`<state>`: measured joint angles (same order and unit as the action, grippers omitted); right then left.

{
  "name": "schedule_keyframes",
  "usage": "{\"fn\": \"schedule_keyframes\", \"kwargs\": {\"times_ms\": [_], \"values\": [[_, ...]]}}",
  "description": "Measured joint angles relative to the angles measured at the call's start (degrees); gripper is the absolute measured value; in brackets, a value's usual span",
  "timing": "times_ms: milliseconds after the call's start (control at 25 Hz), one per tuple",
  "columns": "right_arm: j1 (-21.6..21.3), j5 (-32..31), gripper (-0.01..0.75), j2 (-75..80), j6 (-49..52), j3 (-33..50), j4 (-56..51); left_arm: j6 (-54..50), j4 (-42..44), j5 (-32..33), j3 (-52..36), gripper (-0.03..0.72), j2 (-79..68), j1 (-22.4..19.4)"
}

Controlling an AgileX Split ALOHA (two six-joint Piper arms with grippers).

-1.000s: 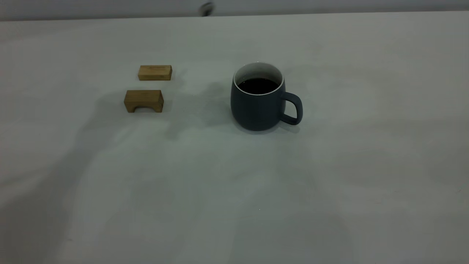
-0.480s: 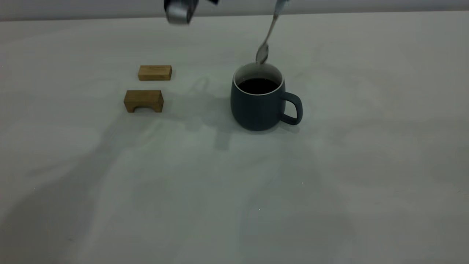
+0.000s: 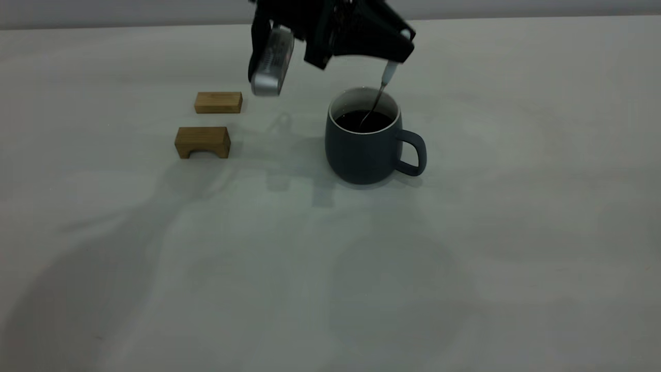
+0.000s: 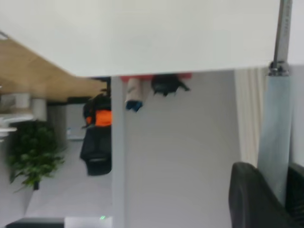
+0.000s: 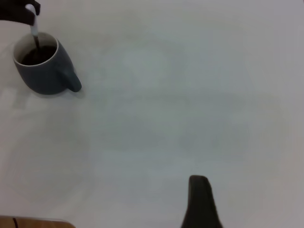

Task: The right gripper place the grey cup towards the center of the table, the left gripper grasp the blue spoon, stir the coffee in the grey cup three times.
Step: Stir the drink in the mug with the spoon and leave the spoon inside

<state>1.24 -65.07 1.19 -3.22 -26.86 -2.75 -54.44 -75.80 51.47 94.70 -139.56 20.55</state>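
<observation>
The grey cup [image 3: 364,150] stands upright near the middle of the table [image 3: 330,268], handle to the right, with dark coffee [image 3: 356,122] inside. My left gripper [image 3: 402,46] hangs just above the cup's far rim, shut on the pale handle of the blue spoon [image 3: 388,75]. The spoon's metal neck slants down and its bowl is under the coffee surface. In the left wrist view the blue spoon [image 4: 278,142] runs out between the dark fingers [image 4: 251,199]. The right wrist view shows the grey cup [image 5: 42,71] and blue spoon [image 5: 34,28] far from my right gripper [image 5: 199,194], which holds nothing I can see.
Two small wooden blocks lie left of the cup: a flat one [image 3: 218,102] and an arch-shaped one [image 3: 202,141]. The left arm's silver-grey block [image 3: 271,64] hangs above the table between them and the cup.
The left gripper has come down into view with the spoon. The spoon's bowl went from above the cup's far rim into the coffee. The cup has not moved.
</observation>
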Motion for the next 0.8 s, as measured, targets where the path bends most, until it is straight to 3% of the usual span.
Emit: {"fn": "schedule_keyframes", "kwargs": {"times_ms": [360,600,800], "values": [[0.0,0.0,0.587,0.0,0.0,0.0,0.0,8.81,-2.02,-6.24,0.0,0.166,-1.37,0.0],[0.0,0.0,0.587,0.0,-0.05,0.0,0.0,11.64,-10.05,-0.08,0.0,0.166,-3.26,0.0],[0.0,0.0,0.587,0.0,-0.05,0.0,0.0,7.3,-9.85,2.81,0.01,0.166,-4.23,0.0]]}}
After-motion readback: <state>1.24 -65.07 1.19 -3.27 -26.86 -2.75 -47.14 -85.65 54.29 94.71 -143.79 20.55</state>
